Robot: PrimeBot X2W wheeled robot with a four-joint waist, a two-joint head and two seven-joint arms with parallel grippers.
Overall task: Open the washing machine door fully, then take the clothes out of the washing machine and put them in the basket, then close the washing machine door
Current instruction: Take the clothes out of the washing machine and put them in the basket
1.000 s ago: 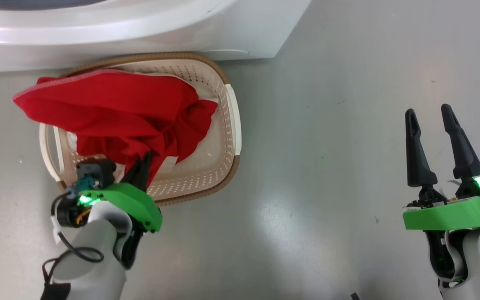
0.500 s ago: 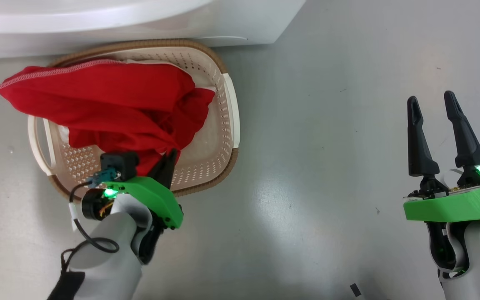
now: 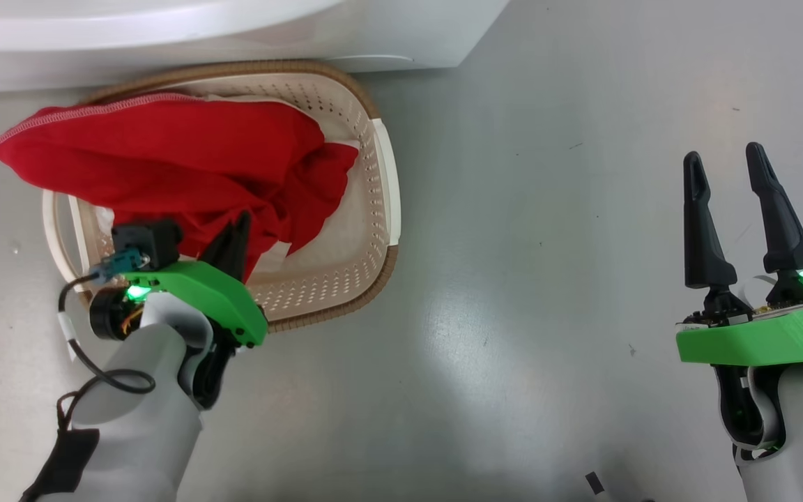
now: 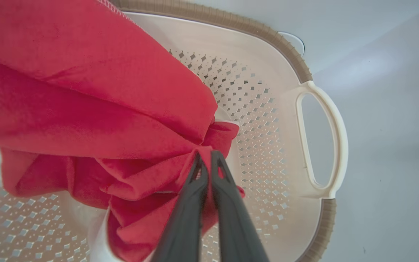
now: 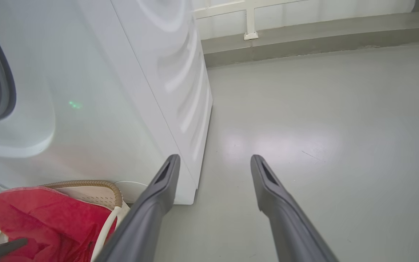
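The red clothes [image 3: 178, 160] lie bunched in the cream basket [image 3: 382, 174], and one edge hangs over its far-left rim. My left gripper [image 3: 240, 224] is over the basket's near side, shut on a fold of the clothes [image 4: 86, 91]. In the left wrist view the left gripper [image 4: 205, 157] has red cloth pinched at its tips above the basket [image 4: 326, 120]. My right gripper [image 3: 722, 155] stands open over bare floor far to the right, and the right gripper [image 5: 214, 159] holds nothing. The white washing machine [image 3: 234, 28] stands right behind the basket. Its door is partly in view.
In the right wrist view the washing machine [image 5: 122, 91] shows its grey gasket [image 5: 2, 83] at the left edge, with the basket [image 5: 86, 183] and clothes [image 5: 42, 214] at its foot. Smooth grey floor [image 3: 548, 279] spreads to the right. A low wall ledge [image 5: 304, 36] runs behind.
My left gripper swung right, then came back left and farther over the basket, still holding the clothes. The head view shifted slightly. The right gripper stayed open in place.
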